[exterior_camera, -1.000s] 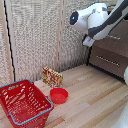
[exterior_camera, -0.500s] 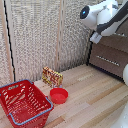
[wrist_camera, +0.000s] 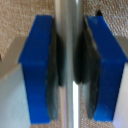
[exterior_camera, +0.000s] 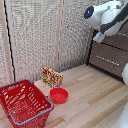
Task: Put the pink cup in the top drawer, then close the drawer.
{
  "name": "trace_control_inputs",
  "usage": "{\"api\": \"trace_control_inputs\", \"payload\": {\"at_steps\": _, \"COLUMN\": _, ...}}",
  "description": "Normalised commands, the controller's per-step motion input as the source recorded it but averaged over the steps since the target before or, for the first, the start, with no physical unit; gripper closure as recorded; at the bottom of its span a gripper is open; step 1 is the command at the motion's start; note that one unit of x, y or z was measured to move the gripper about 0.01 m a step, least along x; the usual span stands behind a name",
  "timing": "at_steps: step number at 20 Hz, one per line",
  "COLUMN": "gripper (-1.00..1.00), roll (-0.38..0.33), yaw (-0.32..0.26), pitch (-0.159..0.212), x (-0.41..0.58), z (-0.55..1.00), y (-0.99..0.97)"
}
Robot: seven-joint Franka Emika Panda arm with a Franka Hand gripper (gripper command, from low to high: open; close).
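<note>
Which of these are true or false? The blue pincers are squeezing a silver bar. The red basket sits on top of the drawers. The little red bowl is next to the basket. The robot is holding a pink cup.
1. The gripper is clamped on the silver bar handle: true.
2. The red wire basket sits on the chest of drawers: false; it stands on the wooden floor.
3. The red bowl lies beside the basket: true.
4. The gripper holds a pink cup: false; no cup is visible.

A staged home-like room. Pale wood flooring [exterior_camera: 95, 95] runs under woven beige wall panels [exterior_camera: 40, 35]. A dark brown chest of drawers [exterior_camera: 107, 55], red wire basket [exterior_camera: 22, 102] and snack packet [exterior_camera: 52, 77] furnish it.
</note>
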Motion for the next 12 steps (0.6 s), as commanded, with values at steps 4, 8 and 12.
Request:
{"api": "trace_control_inputs", "payload": {"at_steps": 4, "gripper": -1.0, "roll": -0.005, "yaw": 0.027, "pitch": 0.025, "x": 0.124, "z": 0.19, "y": 0.02}}
{"api": "trace_control_inputs", "payload": {"at_steps": 8, "gripper": -1.0, "roll": 0.0, "yaw": -0.176, "pitch": -0.007, "x": 0.241, "z": 0.05, "y": 0.22}}
{"api": "trace_control_inputs", "payload": {"at_steps": 12, "gripper": -1.0, "roll": 0.0, "yaw": -0.269, "pitch": -0.008, "x": 0.129, "z": 0.0, "y": 0.33}}
